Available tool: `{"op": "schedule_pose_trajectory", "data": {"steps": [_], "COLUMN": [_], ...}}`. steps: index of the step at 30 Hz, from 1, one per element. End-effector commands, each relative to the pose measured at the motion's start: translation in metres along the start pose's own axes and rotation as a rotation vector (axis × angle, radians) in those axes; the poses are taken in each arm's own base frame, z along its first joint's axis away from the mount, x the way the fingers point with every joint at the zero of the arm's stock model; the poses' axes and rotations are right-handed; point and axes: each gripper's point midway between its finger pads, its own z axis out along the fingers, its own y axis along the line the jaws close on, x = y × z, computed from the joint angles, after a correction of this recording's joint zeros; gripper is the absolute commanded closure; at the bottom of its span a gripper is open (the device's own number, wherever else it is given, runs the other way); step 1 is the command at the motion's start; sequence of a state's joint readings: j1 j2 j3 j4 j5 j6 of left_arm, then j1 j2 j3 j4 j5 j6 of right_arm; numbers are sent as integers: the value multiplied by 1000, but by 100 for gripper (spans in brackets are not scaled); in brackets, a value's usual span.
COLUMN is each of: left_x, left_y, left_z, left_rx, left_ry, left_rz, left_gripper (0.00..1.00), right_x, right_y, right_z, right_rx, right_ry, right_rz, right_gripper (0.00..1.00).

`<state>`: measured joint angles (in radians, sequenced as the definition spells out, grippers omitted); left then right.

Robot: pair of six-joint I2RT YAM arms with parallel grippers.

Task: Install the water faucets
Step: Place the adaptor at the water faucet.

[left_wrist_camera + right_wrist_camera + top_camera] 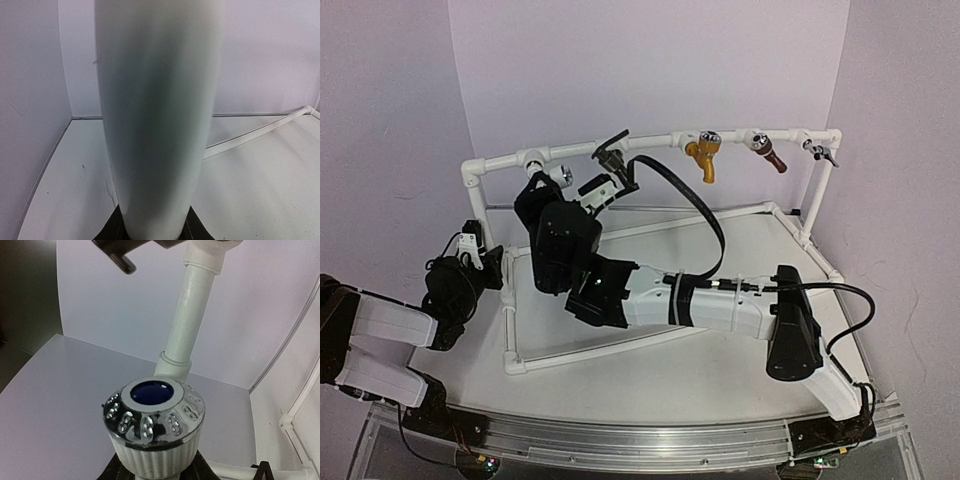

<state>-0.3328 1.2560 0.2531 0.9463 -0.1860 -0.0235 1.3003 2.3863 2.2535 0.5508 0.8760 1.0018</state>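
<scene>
While the left gripper (pixel 470 252) clamped the frame's corner post (pixel 480 212) in the overhead view, the right gripper (pixel 548 190) held the white tap (pixel 561 175) just under the left end of the top rail (pixel 660 142), knob end away from that rail. The black tap (pixel 613 152) looked already seated on the rail, so the last tap seemed in hand. The next move likely called for letting it go and backing away.

From the left wrist, the post (pixel 157 125) filled the gap between the jaws.

From the right wrist, the white tap (pixel 154 425) sat pinched by its ribbed body. Its long axis ran straight out from the fingers, with the shiny knob pointing away from the frame pipe (pixel 192 325).
</scene>
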Motion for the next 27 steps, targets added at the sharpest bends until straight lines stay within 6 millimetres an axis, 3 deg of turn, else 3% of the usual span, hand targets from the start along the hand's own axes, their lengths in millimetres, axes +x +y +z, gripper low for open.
{"op": "schedule_pose_trajectory", "data": {"steps": [1,8,16,27], "left_x": [-24,-24,-24,-24], "left_y": [-29,-30,-30,-33], "left_z": [-2,-2,-2,-2], "left_rx": [125,128,131,139], "left_ry": [-74,-74,-74,-72], "left_rz": [-25,-23,-21,-21], "left_gripper": [100,100,100,100], "right_x": [-10,-8,-7,-19], "right_y": [-18,-11,1,20], "right_z": [27,23,11,-13], "right_rx": [-12,-38,-89,-183], "right_ry": [14,27,60,131], "right_rz": [-110,-152,-196,-233], "right_gripper": [64,40,2,2]}}
